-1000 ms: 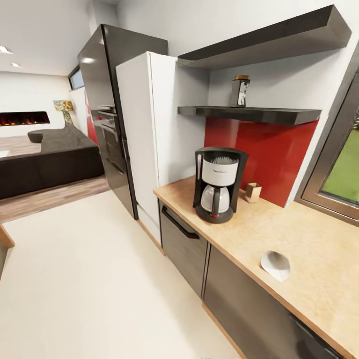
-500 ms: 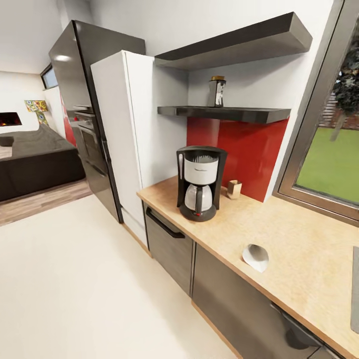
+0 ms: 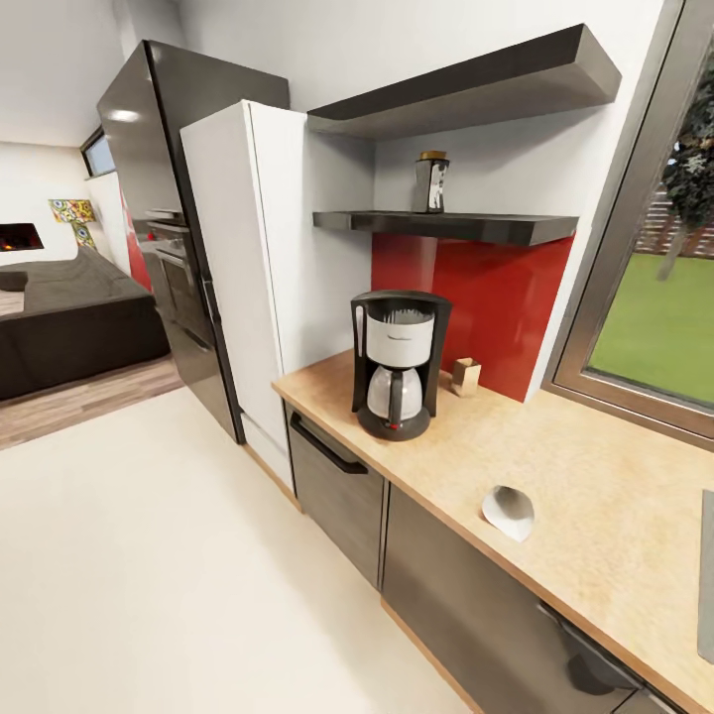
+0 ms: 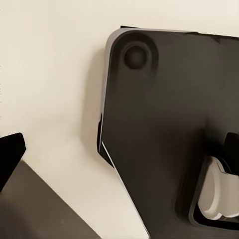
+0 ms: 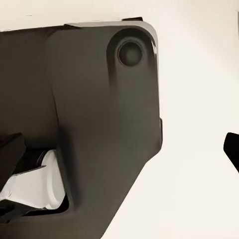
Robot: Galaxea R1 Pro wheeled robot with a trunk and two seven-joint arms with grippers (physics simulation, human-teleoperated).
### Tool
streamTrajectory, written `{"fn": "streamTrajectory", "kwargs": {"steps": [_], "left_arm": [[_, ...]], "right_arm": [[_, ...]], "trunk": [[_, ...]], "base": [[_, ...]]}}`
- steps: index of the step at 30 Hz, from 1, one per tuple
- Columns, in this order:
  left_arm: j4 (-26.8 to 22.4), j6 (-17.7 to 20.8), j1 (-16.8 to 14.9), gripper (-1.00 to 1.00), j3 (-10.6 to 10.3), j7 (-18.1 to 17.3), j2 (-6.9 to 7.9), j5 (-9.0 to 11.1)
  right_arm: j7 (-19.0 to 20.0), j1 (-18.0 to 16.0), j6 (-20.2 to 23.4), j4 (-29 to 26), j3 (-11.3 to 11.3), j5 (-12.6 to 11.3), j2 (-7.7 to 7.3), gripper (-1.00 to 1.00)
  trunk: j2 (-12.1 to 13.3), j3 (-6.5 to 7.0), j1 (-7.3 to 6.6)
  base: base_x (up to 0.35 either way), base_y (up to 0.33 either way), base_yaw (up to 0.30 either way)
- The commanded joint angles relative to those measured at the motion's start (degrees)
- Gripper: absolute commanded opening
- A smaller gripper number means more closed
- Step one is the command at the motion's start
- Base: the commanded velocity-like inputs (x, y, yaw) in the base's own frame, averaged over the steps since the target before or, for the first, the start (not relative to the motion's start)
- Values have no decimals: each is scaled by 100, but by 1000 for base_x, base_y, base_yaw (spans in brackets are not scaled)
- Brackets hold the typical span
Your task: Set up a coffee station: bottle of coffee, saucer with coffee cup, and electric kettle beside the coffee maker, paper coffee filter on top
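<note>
Looking down from each wrist camera, the robot's own dark base [image 4: 164, 134] sits over the pale floor [image 4: 50, 74]. A black tip at the edge of the left wrist view may be part of the left end effector [image 4: 10, 157], and a similar black tip shows in the right wrist view, perhaps the right end effector [image 5: 233, 147]; whether either is spread apart or closed together I cannot tell.

In the head view, one coffee maker [image 3: 397, 362] stands upright on the desk [image 3: 595, 516], toward the desk's end nearest the tall white cabinet [image 3: 248, 278]. Its glass pot sits in its base; what the pot holds cannot be made out. One bottle of coffee [image 3: 430, 183] stands on the lower shelf [image 3: 446, 226], above the coffee maker and slightly toward the window [image 3: 654, 297]. A second shelf [image 3: 466, 84] hangs above that one. One paper filter [image 3: 509, 512] lies on its side near the desk's front edge, well apart from the coffee maker on the window side. One small tan box [image 3: 465, 377] sits just beside the coffee maker, against the red wall panel [image 3: 496, 297]. Beyond the white cabinet stands a dark tall unit [image 3: 159, 198], and farther off a dark sofa [image 3: 69, 317].
</note>
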Motion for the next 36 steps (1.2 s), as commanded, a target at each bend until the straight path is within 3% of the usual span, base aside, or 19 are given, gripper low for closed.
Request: {"fn": "streamTrajectory", "kwargs": {"steps": [1, 6, 12, 17, 22, 26, 32, 36], "left_arm": [[-5, -5, 2, 100, 10, -6, 1, 41], [1, -3, 2, 100, 6, -11, 10, 28], [-5, -3, 0, 100, -5, -15, 5, 18], [0, -3, -1, 100, -7, -22, 3, 16], [0, -12, 0, 100, -22, -31, 8, -6], [-1, -12, 0, 100, -47, -46, 11, -23], [-7, 1, -21, 100, -52, -35, 27, -21], [-13, 0, -24, 100, -45, -33, 51, -13]], "right_arm": [[6, 1, -4, -66, 2, -60, 2, 100], [7, -5, -9, -482, 2, -61, 27, 100], [2, -15, -11, -1542, 7, -55, 170, 100], [-15, -25, 4, -2512, 25, 36, 610, 100], [-8, -34, 11, -3462, 86, 554, 864, 100], [-5, -47, 30, -4455, 618, 761, 948, 100], [-21, -50, 53, -5719, 1477, 798, 959, 100], [-47, -52, 68, -6413, 1884, 806, 959, 100]], "trunk": [[-11, -11, 3], [-11, -11, 3], [-11, -11, 3], [-11, -11, 3], [-11, -11, 3], [-11, -11, 3], [-11, -11, 3], [-11, -11, 3]], "base": [[0, 0, 0], [0, 0, 0], [0, 0, 0], [0, 0, 0], [0, 0, 0], [0, 0, 0], [0, 0, 0], [0, 0, 0]]}}
